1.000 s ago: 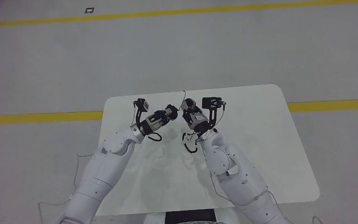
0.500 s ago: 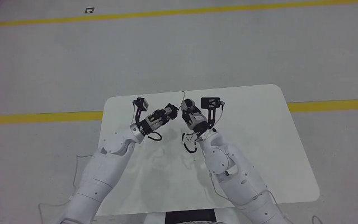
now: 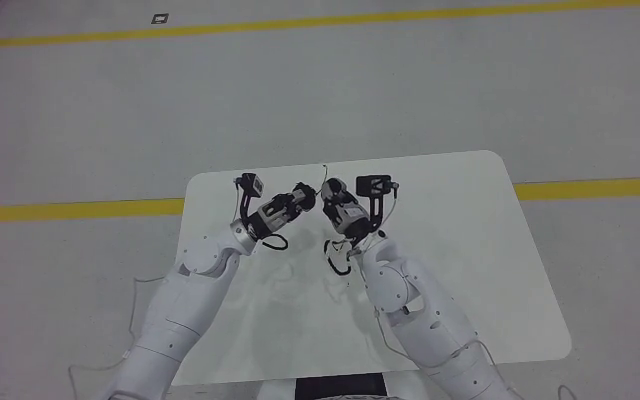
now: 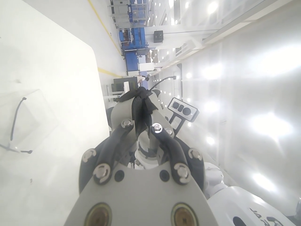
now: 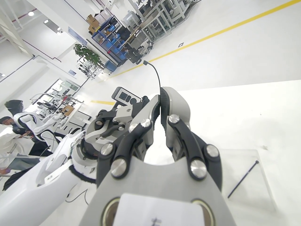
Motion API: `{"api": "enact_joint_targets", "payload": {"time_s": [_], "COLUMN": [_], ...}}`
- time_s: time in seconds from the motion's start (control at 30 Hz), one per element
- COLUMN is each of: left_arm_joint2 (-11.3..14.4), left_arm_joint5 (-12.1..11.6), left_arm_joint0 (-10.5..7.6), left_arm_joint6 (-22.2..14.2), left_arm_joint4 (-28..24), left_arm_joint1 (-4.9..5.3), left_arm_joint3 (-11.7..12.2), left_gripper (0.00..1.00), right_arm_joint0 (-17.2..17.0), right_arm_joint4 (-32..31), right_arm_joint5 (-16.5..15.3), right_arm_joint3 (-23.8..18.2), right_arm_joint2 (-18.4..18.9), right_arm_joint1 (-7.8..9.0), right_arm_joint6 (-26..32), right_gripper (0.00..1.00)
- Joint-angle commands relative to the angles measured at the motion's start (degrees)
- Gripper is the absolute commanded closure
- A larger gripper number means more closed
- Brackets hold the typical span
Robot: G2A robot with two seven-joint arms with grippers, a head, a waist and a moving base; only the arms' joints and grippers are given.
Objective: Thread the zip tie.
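Zip tie pinched by its strap in the right gripper, fingers pressed tight on it. Rises thin and black past the fingertips, curves over and ends in a small head, held in the air above the far edge of the white table. Left gripper tip to tip with the right one, fingers drawn together around ragged black padding; cannot tell whether any of the strap is caught there. 2 more black ties flat in a clear tray on the table, near the right arm. Against 1 s ago: both grippers shifted slightly toward the robot's left, still nose to nose, strap tip carried along with them, grips unchanged.
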Motion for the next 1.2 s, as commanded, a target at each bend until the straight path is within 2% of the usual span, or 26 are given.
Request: {"api": "enact_joint_targets", "payload": {"time_s": [0.0,0.47,0.5,0.53,0.57,0.7,0.73,0.8,0.83,1.0,1.17], "left_arm_joint2": [-0.1,-0.5,-0.6,-0.6,-0.6,-0.7,-0.7,-0.8,-0.8,-1.0,-1.2], "left_arm_joint5": [0.0,0.0,0.0,0.0,0.0,0.0,0.0,0.0,0.0,0.0,0.7], "left_arm_joint0": [0.09,0.2,0.22,0.24,0.25,0.28,0.28,0.31,0.33,0.49,0.04], "left_arm_joint6": [-0.2,-0.4,-0.4,-0.5,-0.5,-0.8,-0.8,-0.9,-1.0,-2.2,-4.3], "left_arm_joint4": [0.0,0.2,0.2,0.2,0.1,0.0,0.0,-0.2,-0.3,-2.6,-4.9], "left_arm_joint1": [-0.04,-0.37,-0.39,-0.41,-0.43,-0.51,-0.53,-0.57,-0.58,-0.66,-0.52], "left_arm_joint3": [0.1,0.4,0.4,0.4,0.4,0.4,0.4,0.4,0.4,0.7,1.8], "left_gripper": [1.0,1.0,1.0,1.0,1.0,1.0,1.0,1.0,1.0,1.0,1.0], "right_arm_joint0": [0.0,0.2,0.2,0.1,0.1,-0.1,-0.1,-0.3,-0.4,-1.0,-2.0], "right_arm_joint4": [0.0,0.5,0.6,0.7,0.7,0.8,0.8,0.8,0.8,0.4,0.1], "right_arm_joint5": [-0.4,-1.5,-1.5,-1.5,-1.5,-1.5,-1.5,-1.5,-1.6,-2.1,-4.3], "right_arm_joint3": [0.1,0.5,0.5,0.5,0.4,0.2,0.1,-0.1,-0.1,-0.5,-0.7], "right_arm_joint2": [-0.1,-0.1,0.0,0.0,0.1,0.3,0.3,0.4,0.4,1.2,2.4], "right_arm_joint1": [0.01,0.03,0.03,0.04,0.04,0.08,0.09,0.11,0.12,0.29,0.57], "right_arm_joint6": [0.1,0.3,0.3,0.2,0.2,0.0,0.0,-0.2,-0.2,-1.4,-4.0], "right_gripper": [1.0,1.0,0.89,0.65,0.54,0.51,0.39,0.04,0.0,0.0,0.0]}}
